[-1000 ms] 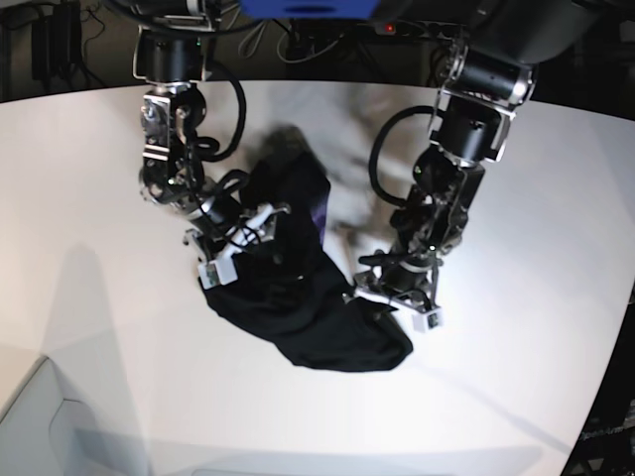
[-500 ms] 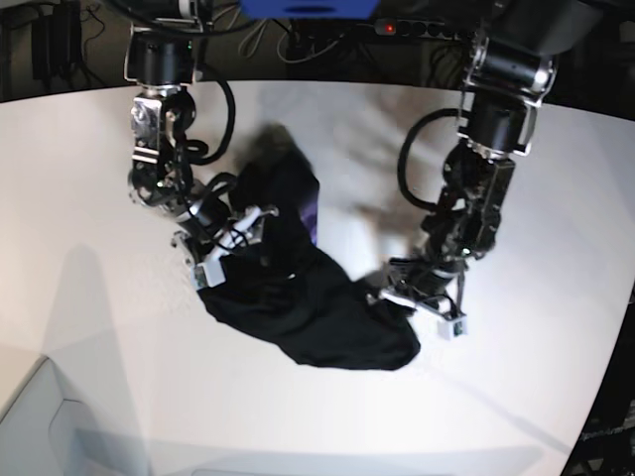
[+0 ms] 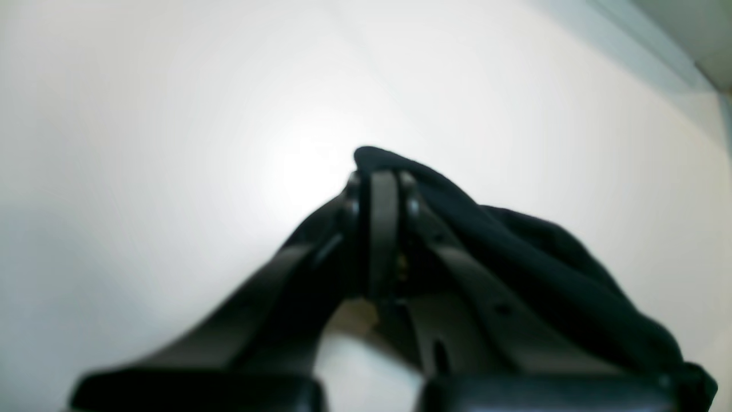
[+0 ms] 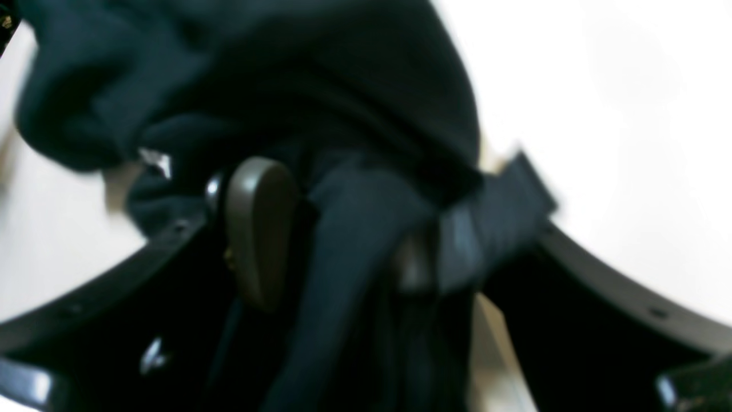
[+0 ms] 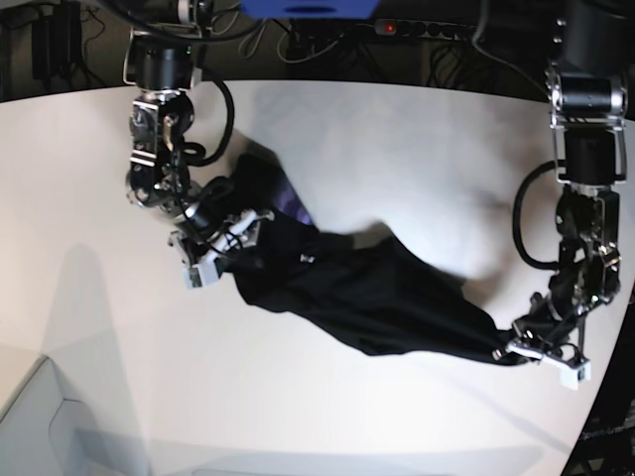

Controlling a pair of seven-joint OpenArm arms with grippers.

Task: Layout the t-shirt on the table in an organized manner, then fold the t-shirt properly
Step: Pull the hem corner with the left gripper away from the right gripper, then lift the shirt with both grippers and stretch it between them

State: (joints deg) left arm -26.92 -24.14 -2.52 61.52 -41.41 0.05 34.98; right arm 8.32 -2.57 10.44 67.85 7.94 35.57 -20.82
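The black t-shirt (image 5: 377, 293) lies stretched across the white table (image 5: 417, 139), with a bit of purple print (image 5: 290, 203) showing near its left end. My left gripper (image 5: 514, 349) is at the shirt's right tip. In the left wrist view the left gripper (image 3: 382, 182) is shut on a fold of the t-shirt (image 3: 514, 240). My right gripper (image 5: 230, 245) is at the shirt's left end with its jaws wide apart. The blurred right wrist view shows the t-shirt (image 4: 343, 86) running between the spread fingers (image 4: 257, 229) of the right gripper (image 4: 354, 217).
Cables and a power strip (image 5: 397, 28) run behind the table's far edge. The curved table edge (image 5: 607, 397) passes close to the left gripper. A pale grey surface (image 5: 40, 426) sits off the front-left corner.
My left gripper has shut on the shirt's edge and swung far to the right, pulling the bunched shirt out into a long band. The right gripper has barely moved.
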